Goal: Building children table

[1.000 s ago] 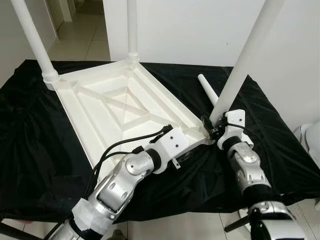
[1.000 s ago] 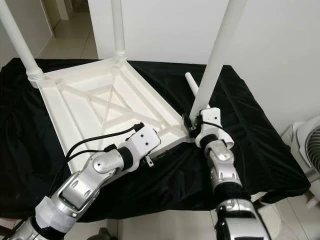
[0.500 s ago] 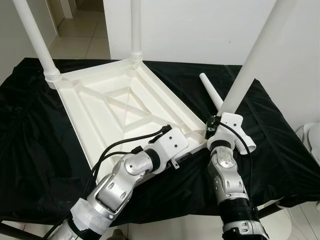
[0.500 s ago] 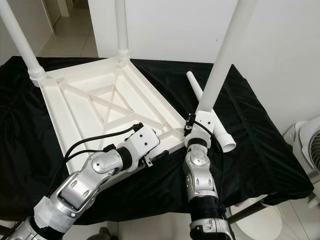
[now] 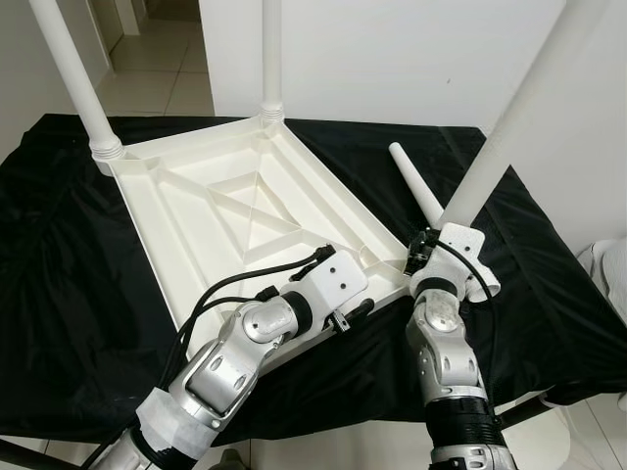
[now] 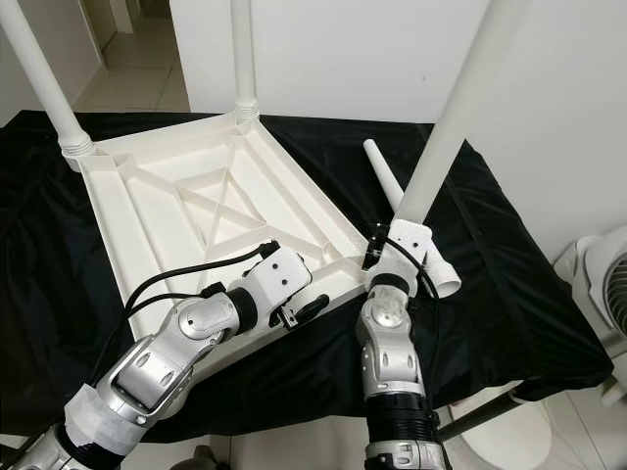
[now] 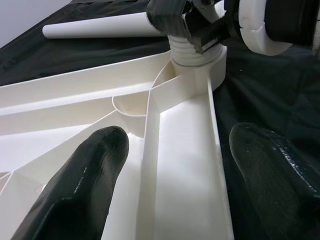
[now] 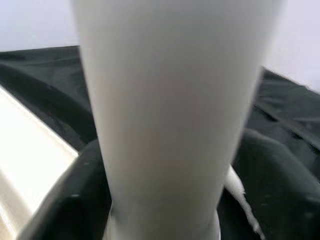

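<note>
While the white tabletop lies upside down on the black cloth, I have my right gripper open round the base of the third leg at the tabletop's near right corner, I judge so I can seat or twist it into its socket. My left gripper stands wide, one finger inside the tray-like underside and the other outside, straddling the near edge rim; I take that as bracing the top against turning. Two legs already stand in the far corner sockets. One loose leg lies on the cloth just beside the tabletop's right edge, ready for the near left corner. The ribbed recesses of the underside hold nothing.
</note>
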Tool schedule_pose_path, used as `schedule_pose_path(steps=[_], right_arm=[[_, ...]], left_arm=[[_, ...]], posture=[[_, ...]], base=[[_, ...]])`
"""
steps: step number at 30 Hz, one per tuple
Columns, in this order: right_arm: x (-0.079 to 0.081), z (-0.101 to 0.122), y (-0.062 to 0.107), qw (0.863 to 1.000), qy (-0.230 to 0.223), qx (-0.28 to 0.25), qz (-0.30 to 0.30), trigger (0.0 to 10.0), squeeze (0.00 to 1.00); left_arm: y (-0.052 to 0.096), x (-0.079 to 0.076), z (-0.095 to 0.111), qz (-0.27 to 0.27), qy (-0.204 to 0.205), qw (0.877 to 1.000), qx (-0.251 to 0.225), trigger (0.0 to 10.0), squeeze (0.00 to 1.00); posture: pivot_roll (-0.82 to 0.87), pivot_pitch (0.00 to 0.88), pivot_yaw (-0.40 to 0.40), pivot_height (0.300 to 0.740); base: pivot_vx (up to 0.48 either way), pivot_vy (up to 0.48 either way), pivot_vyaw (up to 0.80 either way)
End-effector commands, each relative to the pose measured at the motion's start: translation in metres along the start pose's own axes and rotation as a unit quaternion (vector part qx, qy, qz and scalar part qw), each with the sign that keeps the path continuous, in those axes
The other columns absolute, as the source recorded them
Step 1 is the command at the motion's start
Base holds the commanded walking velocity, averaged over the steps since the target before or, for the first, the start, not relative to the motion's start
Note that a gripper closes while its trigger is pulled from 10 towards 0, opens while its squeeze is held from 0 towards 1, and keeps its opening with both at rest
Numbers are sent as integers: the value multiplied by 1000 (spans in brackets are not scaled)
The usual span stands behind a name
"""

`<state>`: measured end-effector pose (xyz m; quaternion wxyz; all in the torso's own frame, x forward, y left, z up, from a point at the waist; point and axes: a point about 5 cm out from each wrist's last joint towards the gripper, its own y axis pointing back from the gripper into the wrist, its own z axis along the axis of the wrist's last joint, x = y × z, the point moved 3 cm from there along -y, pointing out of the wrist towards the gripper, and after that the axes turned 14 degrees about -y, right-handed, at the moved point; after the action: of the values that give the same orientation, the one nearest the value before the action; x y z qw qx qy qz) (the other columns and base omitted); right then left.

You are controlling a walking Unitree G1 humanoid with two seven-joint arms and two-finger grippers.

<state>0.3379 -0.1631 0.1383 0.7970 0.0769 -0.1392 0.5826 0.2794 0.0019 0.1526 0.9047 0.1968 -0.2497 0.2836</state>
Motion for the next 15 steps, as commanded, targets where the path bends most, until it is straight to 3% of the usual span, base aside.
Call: schedule_pose_path(steps=[1,4,5,7,8,13,15], right_arm=[[0,2,1,1000,-4,-5,6,10000,1000],[11,11,0,995,-11,-13,95,10000,1000],[11,11,-1,992,-9,-7,123,10000,776],[11,12,-2,990,-8,-2,140,10000,776],[10,10,-3,987,-6,9,158,10000,0],[6,10,-4,984,3,17,177,10000,0],[-3,6,-7,975,18,45,219,10000,0]], left_arm=[[-1,-5,1,-32,-3,999,-7,10000,0],[-1,-3,1,-29,-3,1000,-7,10000,0],[-1,-3,1,-28,-4,1000,-7,10000,0],[-1,-3,1,-28,-4,1000,-6,10000,0],[-1,-2,1,-27,-4,1000,-6,10000,0],[-1,-2,1,-27,-4,1000,-5,10000,0],[-1,-2,1,-25,-3,1000,-5,10000,0]], posture=[[73,3,-39,740],[73,1,-41,740],[73,0,-40,740],[73,0,-40,740],[75,0,-41,740],[76,0,-41,740],[79,0,-43,740]], base=[[0,0,0],[0,0,0],[0,0,0],[0,0,0],[0,0,0],[0,0,0],[0,0,0]])
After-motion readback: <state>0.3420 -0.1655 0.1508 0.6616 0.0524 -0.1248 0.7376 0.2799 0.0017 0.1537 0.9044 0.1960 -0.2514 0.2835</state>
